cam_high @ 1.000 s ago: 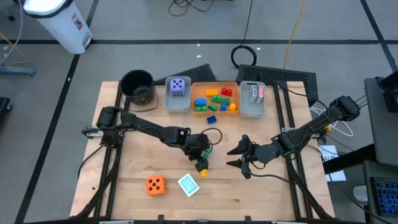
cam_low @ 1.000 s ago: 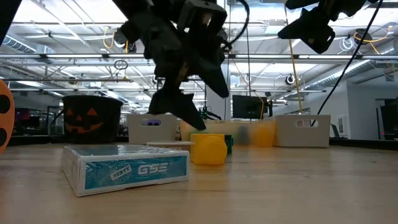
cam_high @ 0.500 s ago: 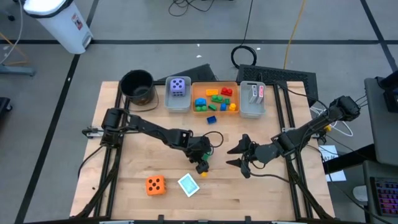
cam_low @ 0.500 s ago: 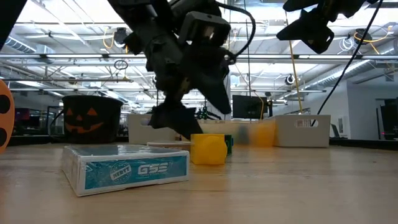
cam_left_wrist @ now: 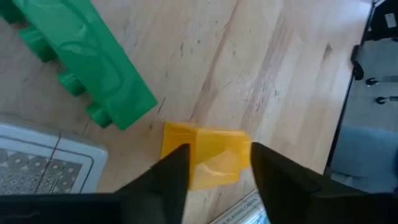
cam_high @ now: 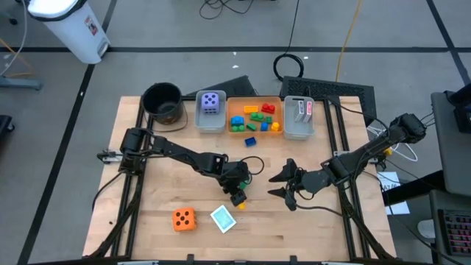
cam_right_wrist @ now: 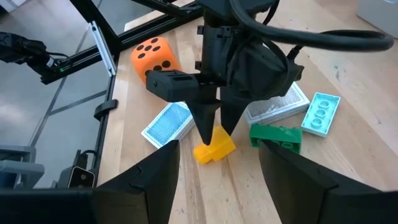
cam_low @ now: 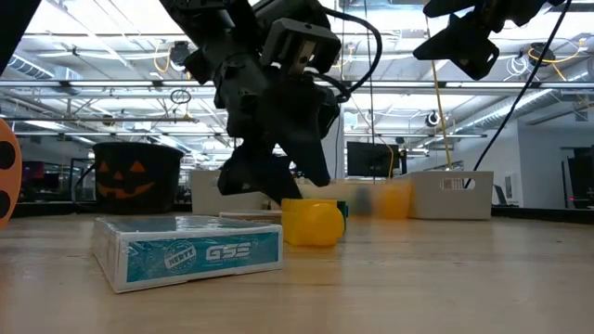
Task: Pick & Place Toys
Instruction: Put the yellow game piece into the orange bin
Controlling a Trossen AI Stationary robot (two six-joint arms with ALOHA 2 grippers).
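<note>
Two arms share the wooden table [cam_high: 169, 191] in the high view: the left gripper [cam_high: 237, 196] is bent low over a yellow brick [cam_high: 241, 204] mid-table, while the right gripper [cam_high: 282, 185] waits just to that brick's right, fingers parted around nothing. An orange die [cam_high: 183, 218] and a teal card pack [cam_high: 222, 218] lie near the front edge; the purple die [cam_high: 211, 102] and other bricks already sit in the bins at the back.

From table height, the left gripper [cam_low: 295, 193] has its dark fingertips down at the yellow brick [cam_low: 312, 223], which rests on the wood between and just below them; the teal card pack [cam_low: 188, 252] lies in the foreground.

Past the left wrist, the fingers [cam_left_wrist: 168, 177] straddle the yellow brick [cam_left_wrist: 206, 155], partly narrowed and flanking opposite sides; whether the pads have met plastic cannot be told. A green brick [cam_left_wrist: 84, 59] lies just beyond the fingertips.

Across the right wrist, the left gripper [cam_right_wrist: 212, 127] pinches down over the yellow brick [cam_right_wrist: 214, 149], the green brick [cam_right_wrist: 277, 136] and a pale teal brick [cam_right_wrist: 319, 112] beside it.

Judged by looks, the brick is light, rigid and smooth-sided, likely to skid or twist out of a corner grip; its flat opposite walls, squarely between the pads, seem the place to hold.
</note>
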